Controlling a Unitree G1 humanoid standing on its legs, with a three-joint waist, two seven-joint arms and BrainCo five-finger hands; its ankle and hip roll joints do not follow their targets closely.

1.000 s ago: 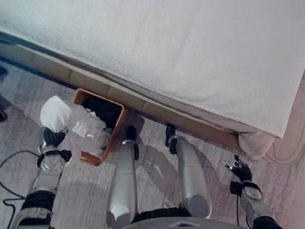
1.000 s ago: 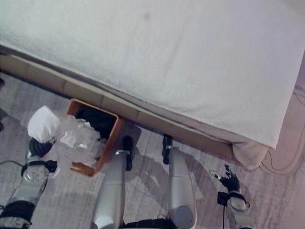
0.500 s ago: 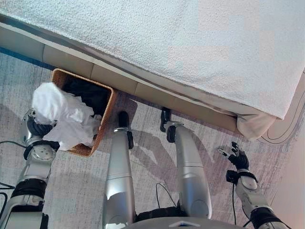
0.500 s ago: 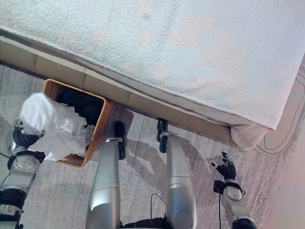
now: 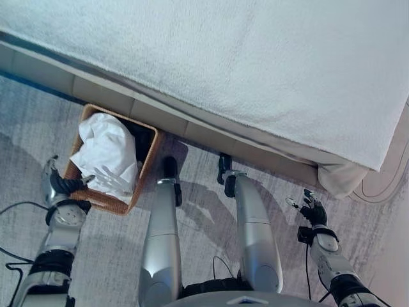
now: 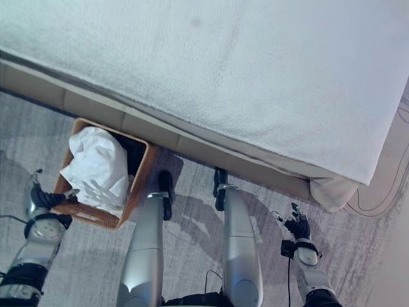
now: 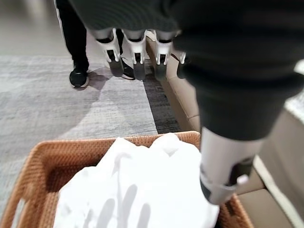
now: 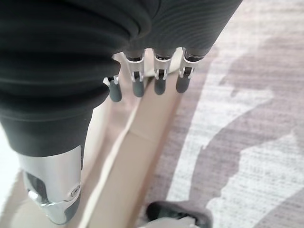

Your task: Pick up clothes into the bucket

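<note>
The left hand hangs just beside the basket's near corner, on the side away from the bed, fingers loose and holding nothing. The white clothes lie heaped inside the basket, their long axis running from the hand's corner toward the bed, with one fold draped over the near rim close to the fingertips. A dark item shows under them at the bed end. The right hand is well away from the basket, past the robot's far side, also slack and empty.

The right eye view gives the same layout: left hand at the basket's outer corner, clothes up and inward from it.

From the left wrist, straight fingers stretch above the basket rim and the thumb points down beside the cloth, touching nothing that I can see. A person's shoe stands on the carpet beyond.

From the right wrist, relaxed fingers hover over the bed base and the carpet.

The left hand is clearly the nearer one; I'd judge any tucking-in falls to it.
</note>
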